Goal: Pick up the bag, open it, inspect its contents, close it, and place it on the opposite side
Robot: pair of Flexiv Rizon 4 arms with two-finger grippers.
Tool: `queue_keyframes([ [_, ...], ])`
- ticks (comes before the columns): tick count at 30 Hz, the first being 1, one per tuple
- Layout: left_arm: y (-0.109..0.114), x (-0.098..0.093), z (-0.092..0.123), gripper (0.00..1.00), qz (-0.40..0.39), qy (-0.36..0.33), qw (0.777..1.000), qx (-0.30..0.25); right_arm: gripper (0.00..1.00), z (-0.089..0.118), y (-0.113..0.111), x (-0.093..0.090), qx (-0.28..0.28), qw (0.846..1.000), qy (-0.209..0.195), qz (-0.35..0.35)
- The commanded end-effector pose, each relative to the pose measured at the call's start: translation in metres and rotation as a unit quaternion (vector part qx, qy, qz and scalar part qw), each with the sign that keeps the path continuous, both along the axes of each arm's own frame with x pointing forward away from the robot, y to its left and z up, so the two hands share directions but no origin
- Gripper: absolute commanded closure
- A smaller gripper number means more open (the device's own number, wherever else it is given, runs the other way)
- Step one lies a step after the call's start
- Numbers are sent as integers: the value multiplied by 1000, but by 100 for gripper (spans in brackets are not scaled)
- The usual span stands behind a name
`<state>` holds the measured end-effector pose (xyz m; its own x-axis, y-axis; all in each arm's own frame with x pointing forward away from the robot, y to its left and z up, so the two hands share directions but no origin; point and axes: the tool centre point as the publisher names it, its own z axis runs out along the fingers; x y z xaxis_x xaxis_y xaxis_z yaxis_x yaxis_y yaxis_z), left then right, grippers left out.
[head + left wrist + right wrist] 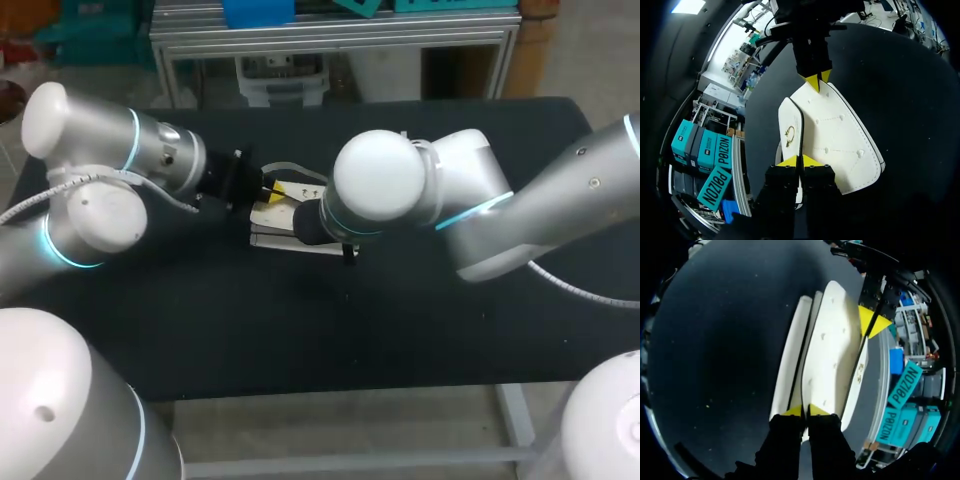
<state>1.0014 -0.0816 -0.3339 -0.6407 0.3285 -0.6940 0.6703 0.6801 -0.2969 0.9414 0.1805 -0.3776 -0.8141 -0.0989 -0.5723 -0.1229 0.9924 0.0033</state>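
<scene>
A white bag [281, 238] lies flat in the middle of the black table [400, 340]. The left wrist view shows its quilted side [840, 140] and a narrow flap with a gold clasp [790, 131]. My left gripper [800, 160] is shut on the near end of the bag, at the flap's edge. From the opposite end, my right gripper [805, 411] is shut on the bag [832, 350] too. Each one appears in the other's wrist view: the right gripper [815, 80] and the left gripper [872, 322]. From the head view, the left gripper [277, 188] is at the bag's far edge; my right arm's wrist hides the right gripper.
Black tabletop [910, 100] lies bare all around the bag. The two arms meet over the table's middle, and the right arm's big white joint [380, 182] hangs above the bag's right end.
</scene>
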Motion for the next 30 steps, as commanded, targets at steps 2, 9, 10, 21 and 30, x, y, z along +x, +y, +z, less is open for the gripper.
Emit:
queue_keyframes([
  [2,9,-2,10,100,-1,34,999,-16,100,-2,0,-1,-2,1000,0,0],
  [9,18,11,28,100,0,130,991,-25,100,-2,0,-1,-2,1000,0,0],
  [10,18,13,29,100,14,141,990,-23,100,-2,0,-1,-2,1000,0,0],
  [21,12,7,13,62,3,156,988,-7,100,-2,0,-1,-2,1000,0,0],
  [30,16,-16,-7,51,-13,127,992,-18,100,-2,0,-1,-2,1000,0,0],
])
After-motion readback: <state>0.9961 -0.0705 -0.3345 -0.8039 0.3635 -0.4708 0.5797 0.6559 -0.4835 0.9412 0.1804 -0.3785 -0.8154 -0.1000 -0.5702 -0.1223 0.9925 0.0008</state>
